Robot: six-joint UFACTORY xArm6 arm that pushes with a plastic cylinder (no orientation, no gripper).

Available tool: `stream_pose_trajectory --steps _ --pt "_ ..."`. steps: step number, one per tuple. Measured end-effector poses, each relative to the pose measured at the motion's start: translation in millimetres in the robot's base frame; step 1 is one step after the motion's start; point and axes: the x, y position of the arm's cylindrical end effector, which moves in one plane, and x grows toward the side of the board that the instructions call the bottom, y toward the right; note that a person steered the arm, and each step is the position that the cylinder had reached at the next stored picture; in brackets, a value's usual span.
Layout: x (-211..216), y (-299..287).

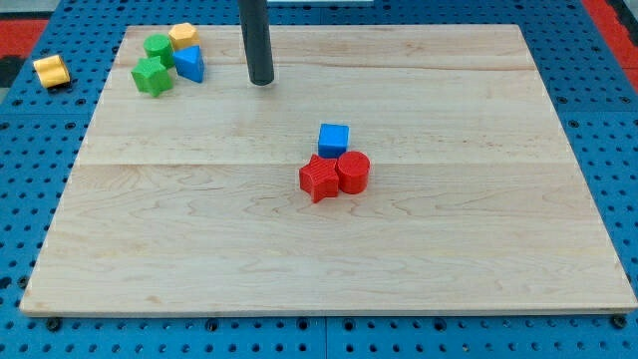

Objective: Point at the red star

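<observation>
Camera view: you are looking down along a pale wooden bench (199, 259) that sits on a blue pegboard (30, 199), with the near edge at the view's bottom.
Near bench: you see only plain wood across the lower part of the board.
Red star (319, 179): you find it a little right of the bench's centre, the nearest block to you, lying flat.
Red cylinder (353, 172): it touches the star on the view's right side and stands upright.
Blue cube (334, 139): it sits just behind the two red blocks, touching or nearly touching them; you cannot tell which from here.
My tip (261, 82): the dark rod comes down from the view's top and its end rests on the bench well apart from the red star, up and to the view's left of it, with bare wood between.
Gripper: you have none on this arm, so nothing is held; the rod touches no block.
Far-left cluster: a green star-like block (152, 77), a green cylinder (159, 48), a blue wedge-like block (189, 64) and a yellow block (182, 36) crowd together at the bench's top left corner, left of my tip.
Off the bench: a second yellow block (50, 71) lies on the pegboard beyond the bench's left edge.
</observation>
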Motion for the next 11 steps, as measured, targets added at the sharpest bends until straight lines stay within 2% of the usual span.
stream_pose_trajectory --steps 8,9,11 --pt "0.2 -38.9" --pt "12.2 -38.9" --pt "75.3 -54.8"
